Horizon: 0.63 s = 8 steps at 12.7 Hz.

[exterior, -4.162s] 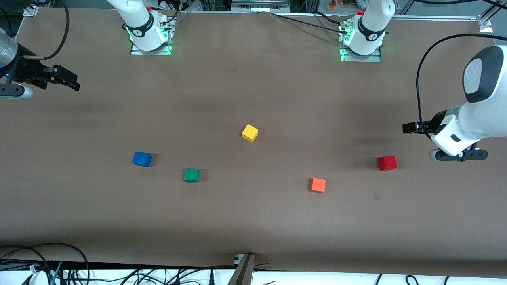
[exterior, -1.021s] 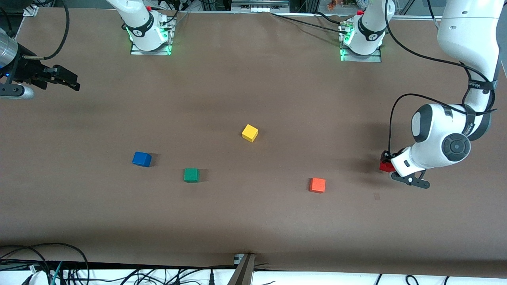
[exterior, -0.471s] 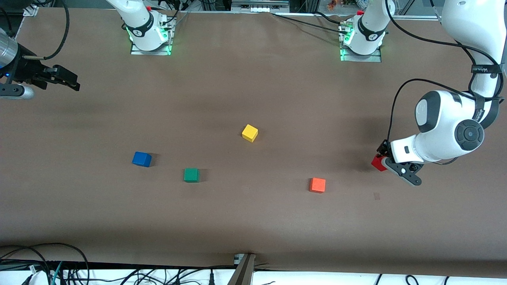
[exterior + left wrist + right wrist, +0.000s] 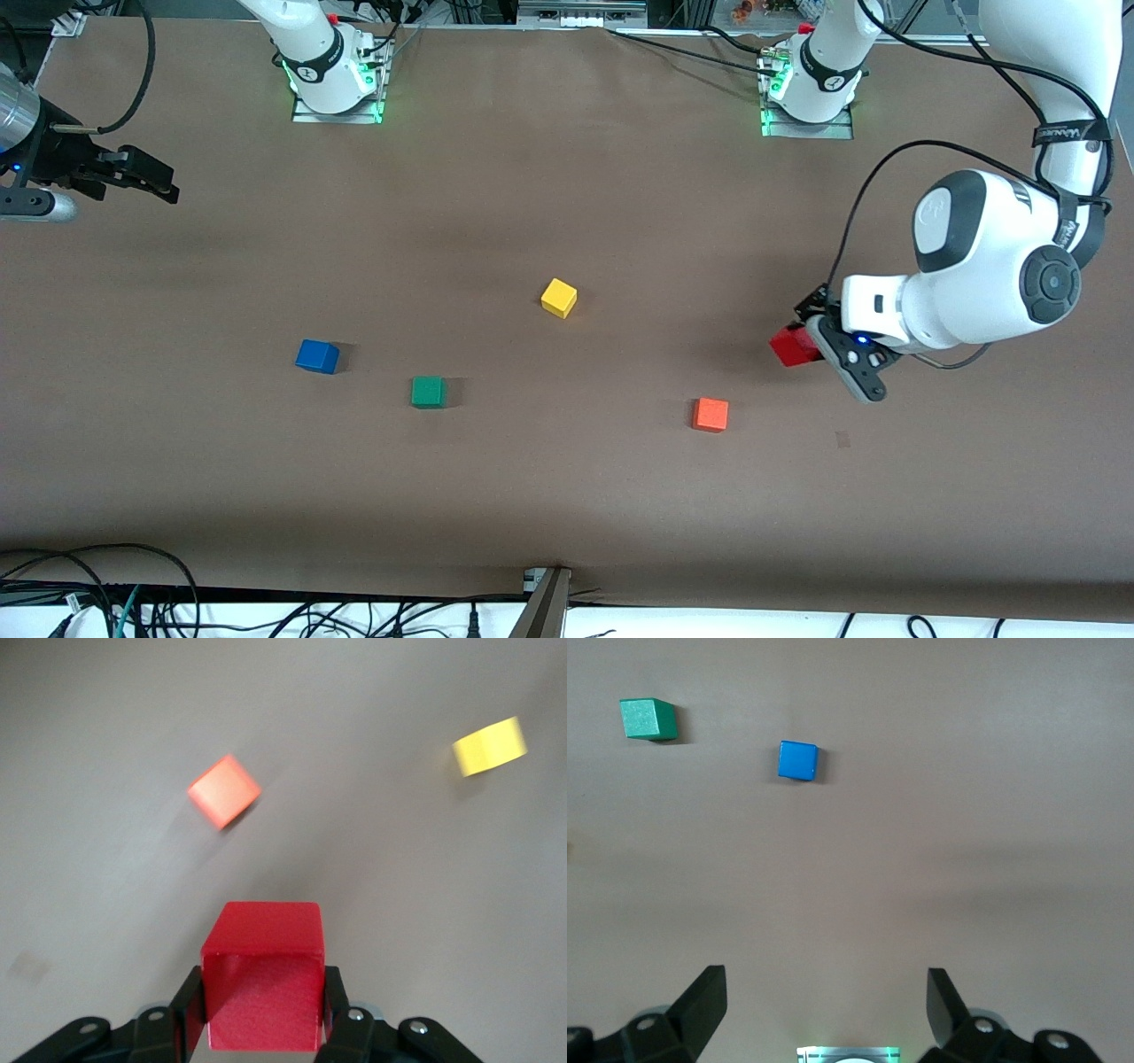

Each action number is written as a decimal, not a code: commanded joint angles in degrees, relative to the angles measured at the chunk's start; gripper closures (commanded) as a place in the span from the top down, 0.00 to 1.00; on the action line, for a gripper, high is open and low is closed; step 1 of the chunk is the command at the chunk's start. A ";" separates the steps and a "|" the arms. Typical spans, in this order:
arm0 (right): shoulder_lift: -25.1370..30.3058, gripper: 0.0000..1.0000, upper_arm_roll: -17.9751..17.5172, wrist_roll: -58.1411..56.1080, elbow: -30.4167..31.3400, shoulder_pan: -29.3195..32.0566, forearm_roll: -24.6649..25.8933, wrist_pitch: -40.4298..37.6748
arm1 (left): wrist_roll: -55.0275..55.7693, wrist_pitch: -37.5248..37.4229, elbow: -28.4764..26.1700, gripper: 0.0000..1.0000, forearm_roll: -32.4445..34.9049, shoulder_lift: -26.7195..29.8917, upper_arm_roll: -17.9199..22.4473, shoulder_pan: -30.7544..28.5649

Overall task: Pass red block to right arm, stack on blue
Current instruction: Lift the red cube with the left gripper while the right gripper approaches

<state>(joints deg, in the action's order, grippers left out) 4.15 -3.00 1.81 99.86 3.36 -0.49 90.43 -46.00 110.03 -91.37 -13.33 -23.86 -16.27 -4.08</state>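
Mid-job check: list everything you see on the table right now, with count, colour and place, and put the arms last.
red block: 1, red, held off the table in the left gripper, toward the left arm's end.
orange cube: 1, orange, on the table, nearest the front camera of the cubes.
yellow cube: 1, yellow, mid-table, farthest of the cubes from the front camera.
green cube: 1, green, beside the blue cube.
blue cube: 1, blue, toward the right arm's end.
table: 1, brown.
left gripper: 1, black, shut on the red block.
right gripper: 1, black, open, waiting over the right arm's end.
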 commanded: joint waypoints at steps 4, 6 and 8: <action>-1.15 1.00 -0.34 -0.31 0.25 0.42 -9.58 -4.02 | -20.60 -1.14 1.02 0.00 -18.81 -1.01 -0.69 -0.67; -3.61 1.00 -0.26 -0.75 0.25 0.59 -17.56 -5.96 | -30.33 -1.13 2.07 0.00 -27.84 -3.37 -0.69 -0.23; -6.68 1.00 -0.26 -0.75 0.07 1.03 -26.45 -7.20 | -42.45 -1.13 4.00 0.00 -37.33 -7.58 -0.69 0.21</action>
<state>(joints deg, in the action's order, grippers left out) 0.07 -3.04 1.80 100.43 3.42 -21.05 84.63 -79.18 109.83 -91.10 -44.17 -26.76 -16.73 -4.10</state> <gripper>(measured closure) 0.000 0.445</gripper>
